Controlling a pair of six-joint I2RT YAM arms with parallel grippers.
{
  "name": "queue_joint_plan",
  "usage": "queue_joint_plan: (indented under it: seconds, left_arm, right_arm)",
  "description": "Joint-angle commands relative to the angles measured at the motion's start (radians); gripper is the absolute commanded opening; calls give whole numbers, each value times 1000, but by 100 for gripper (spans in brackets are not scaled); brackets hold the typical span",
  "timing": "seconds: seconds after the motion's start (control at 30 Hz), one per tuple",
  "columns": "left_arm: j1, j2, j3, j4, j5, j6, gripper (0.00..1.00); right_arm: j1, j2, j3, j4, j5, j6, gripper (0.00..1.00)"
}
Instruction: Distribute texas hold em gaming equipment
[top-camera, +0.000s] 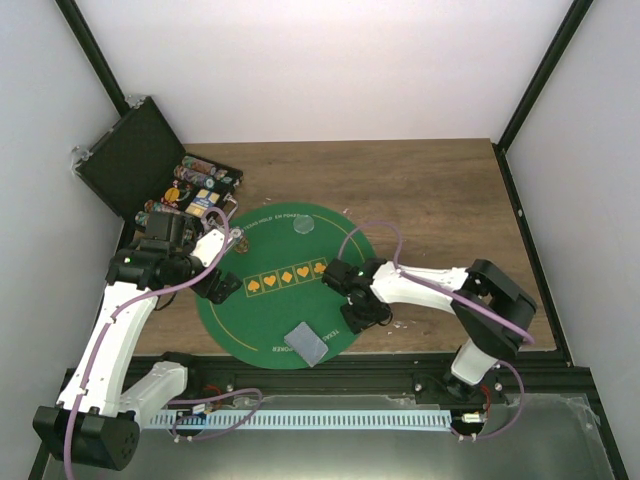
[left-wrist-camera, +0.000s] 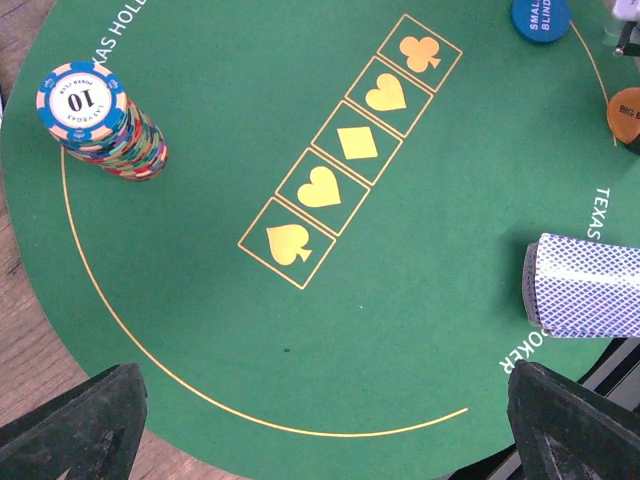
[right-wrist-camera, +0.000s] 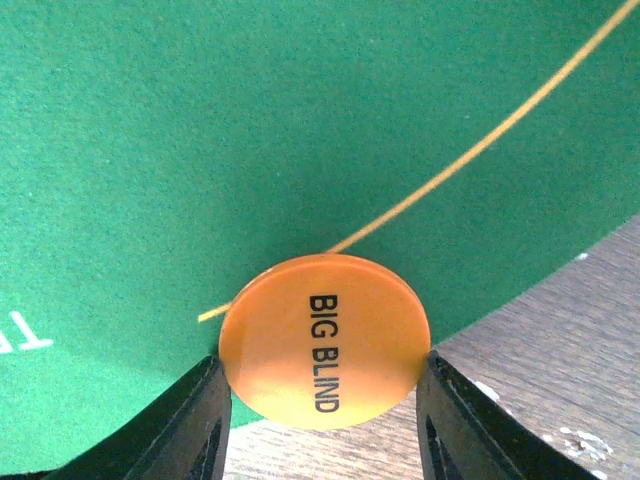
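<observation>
An orange disc (right-wrist-camera: 325, 340) printed BIG BLIND sits between the fingers of my right gripper (right-wrist-camera: 322, 364), which is shut on its two edges. It hangs over the rim of the green poker mat (top-camera: 270, 312), by the wooden table (right-wrist-camera: 560, 330). In the top view the right gripper (top-camera: 362, 312) is at the mat's right side. My left gripper (left-wrist-camera: 325, 420) stands open above bare felt, holding nothing. A stack of striped chips (left-wrist-camera: 95, 115) stands on the mat's left. A deck with blue patterned backs (left-wrist-camera: 585, 285) lies near the front edge. A blue disc (left-wrist-camera: 540, 17) lies at the right.
An open black case (top-camera: 130, 160) with rows of chips (top-camera: 200, 185) stands at the table's back left corner. A clear round disc (top-camera: 303, 227) lies at the mat's far edge. Five yellow suit boxes (left-wrist-camera: 350, 145) cross the mat's middle. Black frame posts border the table.
</observation>
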Motion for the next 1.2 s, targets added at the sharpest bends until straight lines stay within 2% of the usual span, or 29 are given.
queue_joint_plan:
  seconds: [0.0, 0.3, 0.47, 0.53, 0.6, 0.7, 0.87, 1.17]
  left_arm:
    - [4, -7, 27, -9, 24, 3, 100]
    - [4, -8, 26, -2, 27, -8, 100]
    - [4, -13, 26, -6, 23, -10, 100]
    - [5, -13, 26, -6, 23, -10, 100]
    - [5, -10, 26, -4, 25, -8, 99]
    - [4, -7, 32, -5, 23, -9, 100]
    - [4, -13, 39, -11, 26, -5, 99]
    - [5, -8, 56, -20, 35, 10, 99]
  right_arm:
    - [5, -54, -8, -33, 11, 15, 38]
    - [6, -112, 69, -16, -49, -43, 38]
    - [-9, -133, 87, -46, -17, -57, 51]
    - [-87, -183, 53, -38, -2, -64, 57]
    - [-219, -213, 18, -7, -39, -85, 60]
    - [-359, -223, -3, 26, -105, -116, 71]
    - [-431, -131, -21, 1, -91, -106, 80]
    - [-499, -71, -48, -6, -42, -65, 83]
